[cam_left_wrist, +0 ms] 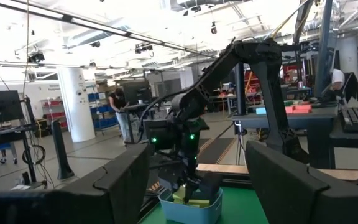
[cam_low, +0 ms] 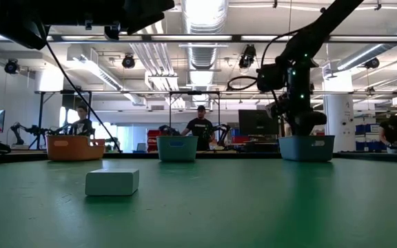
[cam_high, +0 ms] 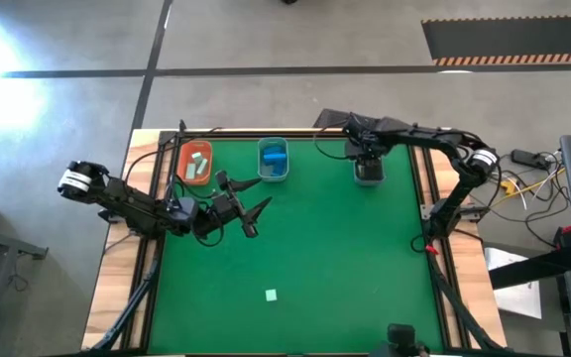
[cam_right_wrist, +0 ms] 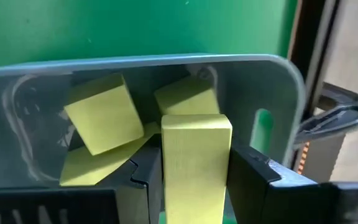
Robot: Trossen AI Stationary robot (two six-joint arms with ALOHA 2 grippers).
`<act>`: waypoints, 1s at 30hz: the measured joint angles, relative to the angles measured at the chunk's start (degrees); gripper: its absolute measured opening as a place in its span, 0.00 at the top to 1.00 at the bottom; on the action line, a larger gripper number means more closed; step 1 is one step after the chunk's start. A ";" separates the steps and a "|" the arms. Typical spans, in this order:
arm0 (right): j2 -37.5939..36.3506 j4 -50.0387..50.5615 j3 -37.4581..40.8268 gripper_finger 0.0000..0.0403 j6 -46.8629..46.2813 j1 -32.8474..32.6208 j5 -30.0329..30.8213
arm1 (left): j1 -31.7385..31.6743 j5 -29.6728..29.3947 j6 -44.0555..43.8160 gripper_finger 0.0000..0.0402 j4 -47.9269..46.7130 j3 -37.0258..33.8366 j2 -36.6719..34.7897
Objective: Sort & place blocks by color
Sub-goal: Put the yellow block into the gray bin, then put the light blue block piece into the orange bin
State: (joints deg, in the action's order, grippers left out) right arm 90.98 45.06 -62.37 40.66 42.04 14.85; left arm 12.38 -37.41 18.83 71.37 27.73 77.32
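Note:
My right gripper (cam_high: pixel 366 159) hangs over the grey bin (cam_high: pixel 369 175) at the table's far right, shut on a yellow block (cam_right_wrist: pixel 196 163). Under it, other yellow blocks (cam_right_wrist: pixel 99 119) lie in the bin (cam_right_wrist: pixel 278 93). A pale mint block (cam_high: pixel 272 295) rests flat on the green mat near the front edge, also seen in the low view (cam_low: pixel 112 182). My left gripper (cam_high: pixel 254 201) hovers open left of the table's middle, above the mat, with nothing between its fingers. My right gripper pinches the yellow block's two long sides (cam_right_wrist: pixel 166 177) between its two fingers (cam_right_wrist: pixel 253 177). The fingers come steeply from above and lie along the block. The block's free end (cam_right_wrist: pixel 196 124) points down into the grey bin, above the other yellow blocks.
An orange bin (cam_high: pixel 195 162) with mint blocks and a blue bin (cam_high: pixel 274 160) with blue blocks stand in the far row, left of the grey bin. Green mat lies bare between the bins and the mint block. People stand at benches beyond the table's far edge.

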 joint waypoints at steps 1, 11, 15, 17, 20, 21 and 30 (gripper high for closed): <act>0.00 -0.66 0.60 0.71 0.27 0.00 0.02 | -0.01 0.00 0.00 0.39 -0.01 0.00 0.00; -0.01 -0.81 0.74 0.52 -2.51 0.00 0.13 | 0.00 0.00 0.03 0.39 0.01 0.00 0.00; -0.09 0.31 -1.20 0.47 -3.57 -0.02 0.15 | 0.00 0.00 -0.15 0.39 -0.38 0.00 0.00; -0.09 2.98 -3.12 0.47 -4.90 -0.03 0.14 | 0.10 0.04 -1.42 0.39 -1.69 0.00 0.00; -0.16 8.66 -7.20 0.46 -10.60 -0.15 -0.32 | 0.90 0.26 -3.96 0.39 -7.08 0.74 -0.32; -0.30 10.39 -8.52 0.46 -13.29 -0.24 -1.01 | 1.32 0.44 -4.56 0.39 -10.69 1.44 -0.59; -6.13 12.43 -12.85 0.46 -31.26 -5.53 -12.16 | 4.02 12.81 -15.65 0.39 -70.00 17.15 -1.84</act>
State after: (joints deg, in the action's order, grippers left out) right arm 84.85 57.48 -75.22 9.40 36.51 2.70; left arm 16.40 -24.60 3.18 1.37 44.87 75.48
